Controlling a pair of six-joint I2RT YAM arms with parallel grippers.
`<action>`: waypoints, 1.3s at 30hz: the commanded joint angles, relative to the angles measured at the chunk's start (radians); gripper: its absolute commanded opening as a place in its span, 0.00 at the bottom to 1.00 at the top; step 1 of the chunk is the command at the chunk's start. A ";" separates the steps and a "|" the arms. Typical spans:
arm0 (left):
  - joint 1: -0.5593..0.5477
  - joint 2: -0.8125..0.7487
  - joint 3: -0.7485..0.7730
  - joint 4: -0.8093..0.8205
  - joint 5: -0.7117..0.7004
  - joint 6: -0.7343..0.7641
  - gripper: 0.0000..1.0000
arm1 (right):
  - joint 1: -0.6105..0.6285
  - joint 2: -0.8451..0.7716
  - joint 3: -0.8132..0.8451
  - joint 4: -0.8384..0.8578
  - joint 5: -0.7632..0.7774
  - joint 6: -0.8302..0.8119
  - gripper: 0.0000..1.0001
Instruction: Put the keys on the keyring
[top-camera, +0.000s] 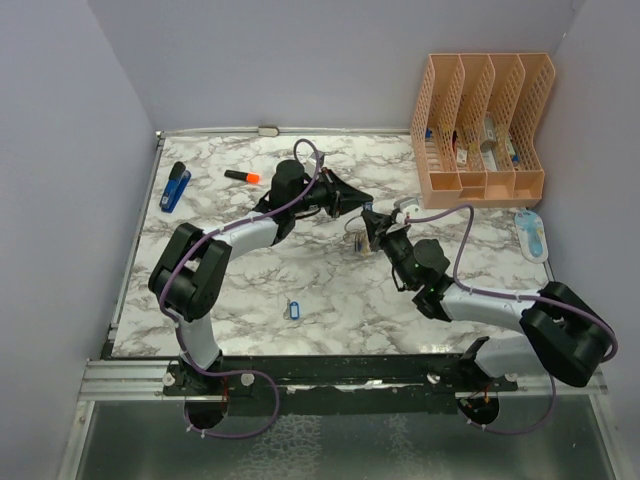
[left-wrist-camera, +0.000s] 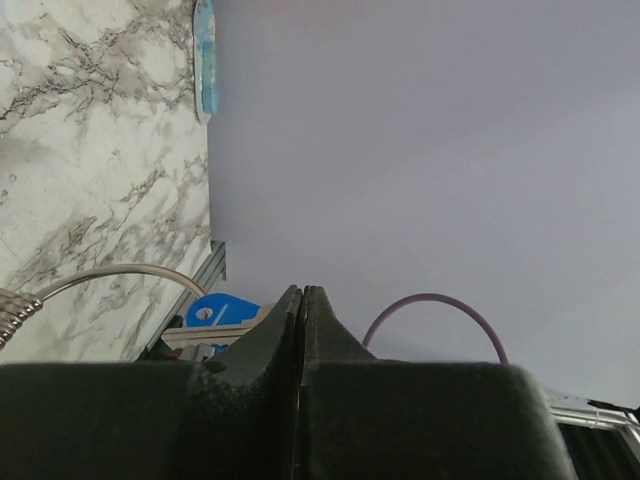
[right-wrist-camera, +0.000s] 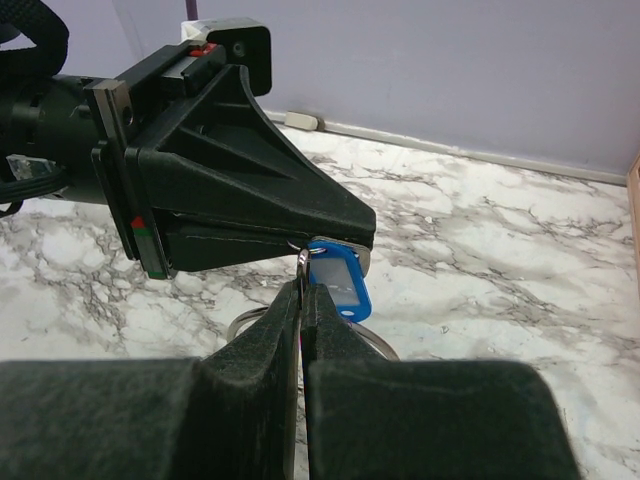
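My left gripper is shut, its jaws pressed together in the left wrist view. In the right wrist view a key with a blue tag and pale window hangs just under its black tip. My right gripper meets it from the right, raised above mid-table. Its fingers are shut on the thin silver keyring, seen edge-on beside the tag. A wider silver wire loop shows below the fingers. A second blue-tagged key lies on the marble table near the front.
A blue stapler and an orange marker lie at the back left. A peach file organizer stands at the back right. A white-and-blue object lies by the right edge. Walls close in the table on three sides.
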 joint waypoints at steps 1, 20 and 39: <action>-0.017 -0.020 0.023 0.077 0.041 -0.027 0.00 | 0.006 0.031 0.006 -0.006 0.020 0.017 0.01; -0.013 -0.012 0.063 -0.055 0.013 0.201 0.55 | 0.005 -0.019 0.075 -0.183 0.009 0.037 0.01; 0.136 -0.207 0.195 -0.728 -0.055 1.418 0.60 | -0.234 0.021 0.326 -0.923 -0.098 0.156 0.01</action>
